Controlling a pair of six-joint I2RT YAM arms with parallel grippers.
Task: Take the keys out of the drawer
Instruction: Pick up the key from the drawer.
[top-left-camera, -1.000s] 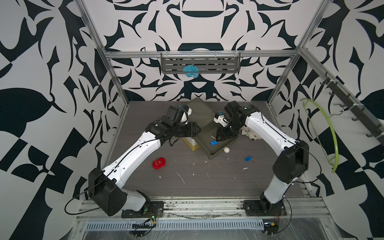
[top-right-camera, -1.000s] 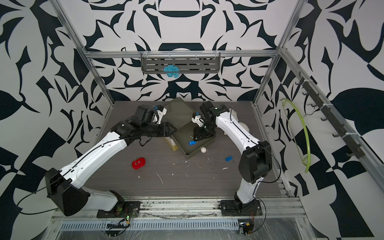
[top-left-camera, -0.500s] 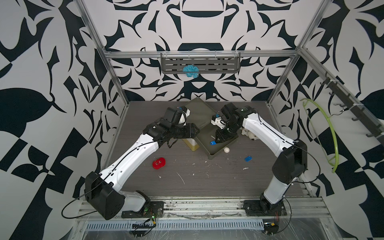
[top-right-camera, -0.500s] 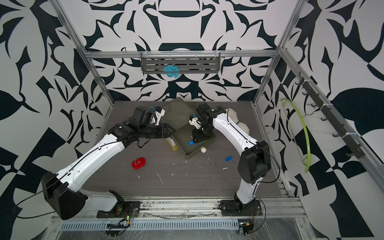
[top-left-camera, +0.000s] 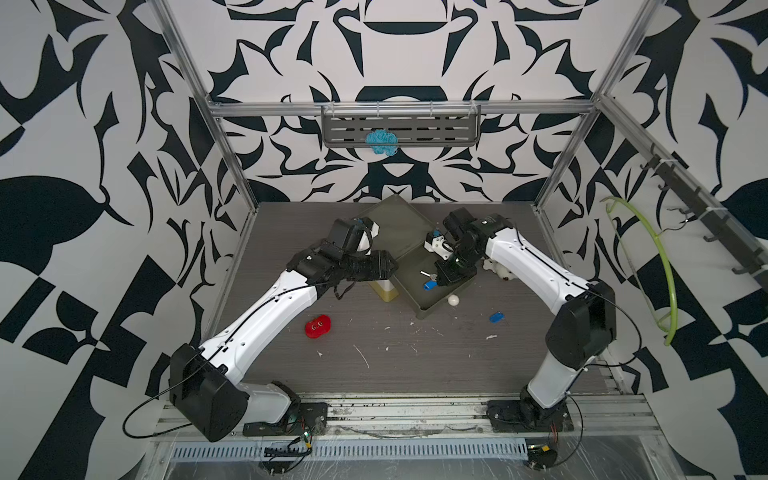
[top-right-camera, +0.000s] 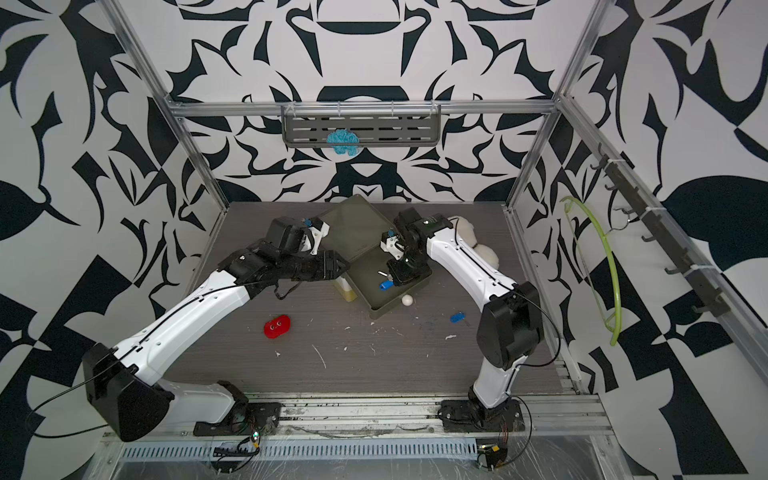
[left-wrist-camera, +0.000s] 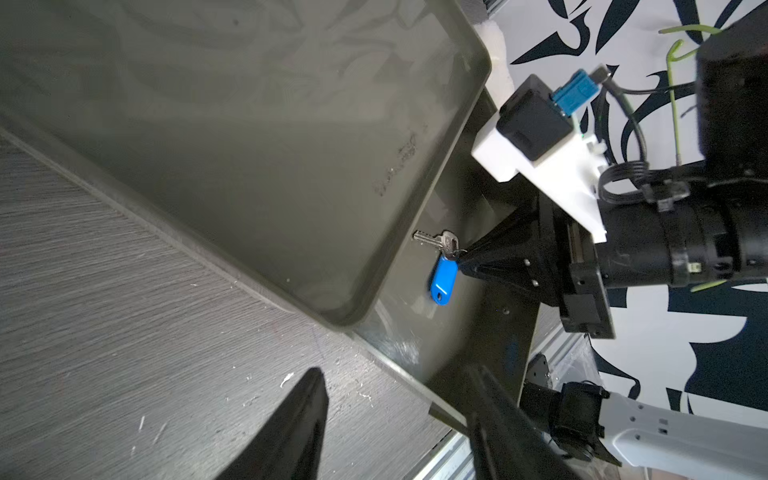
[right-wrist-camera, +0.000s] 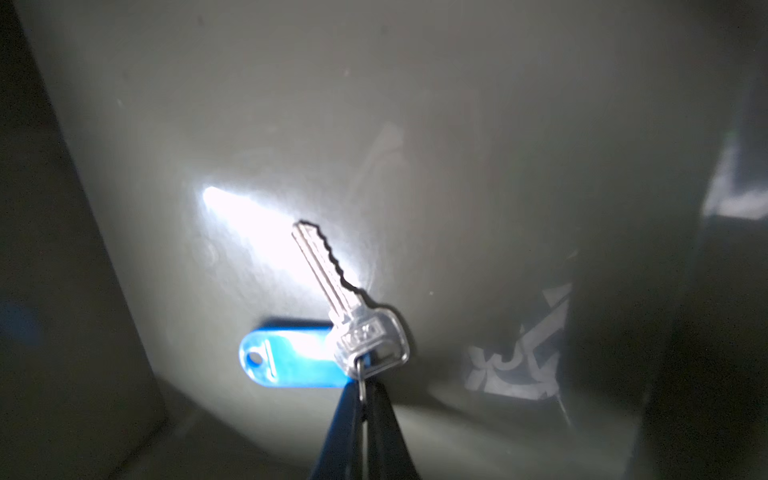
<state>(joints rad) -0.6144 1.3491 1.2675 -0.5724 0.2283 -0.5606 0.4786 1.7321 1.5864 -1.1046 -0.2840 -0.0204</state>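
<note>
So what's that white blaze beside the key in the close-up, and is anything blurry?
Right wrist view: light glares off the glossy drawer floor beside the key; the corners fall dark and soft. Left wrist view: sharp on the blue tag, but the left tool shows only as blurred dark silhouettes. Both top views: evenly lit, crisp.

Two arms, white over black
Left arm (top-left-camera: 266, 307) and right arm (top-left-camera: 536, 266) are showing white shells, black joints; black cables (left-wrist-camera: 619, 174) are trailing; right gripper (left-wrist-camera: 459, 259) is tapering black.
</note>
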